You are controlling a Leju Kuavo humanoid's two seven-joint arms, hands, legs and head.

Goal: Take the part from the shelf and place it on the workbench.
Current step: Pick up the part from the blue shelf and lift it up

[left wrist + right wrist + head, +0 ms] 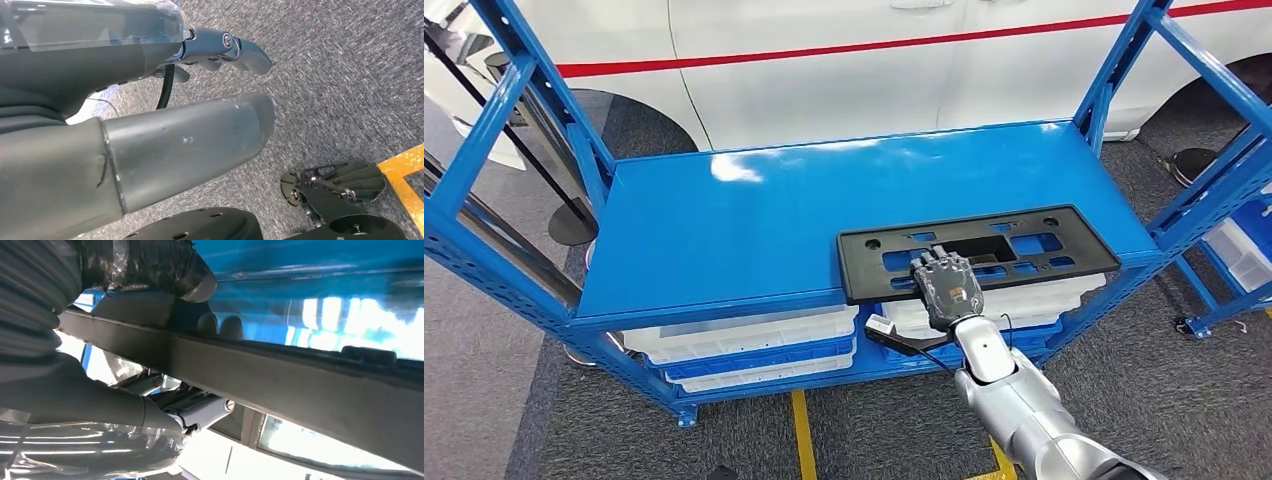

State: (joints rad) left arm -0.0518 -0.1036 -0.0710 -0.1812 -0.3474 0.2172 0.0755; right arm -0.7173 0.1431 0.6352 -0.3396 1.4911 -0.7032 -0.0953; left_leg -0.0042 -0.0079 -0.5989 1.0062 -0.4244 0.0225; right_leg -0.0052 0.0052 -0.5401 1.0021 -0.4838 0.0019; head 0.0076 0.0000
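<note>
The part is a flat black rectangular frame with several cut-outs. It is held just above the blue shelf top at the front right, overhanging the front edge a little. My right hand reaches up from below and grips the part's front edge, fingers lying on top. In the right wrist view the part's dark edge runs between the thumb and fingers of that hand. My left hand hangs over the grey carpet with its fingers apart and holds nothing.
White bins sit on the level under the shelf top. Blue uprights stand at the shelf's corners. A white car with a red stripe is behind it. Another blue rack stands to the right. A yellow floor line runs below.
</note>
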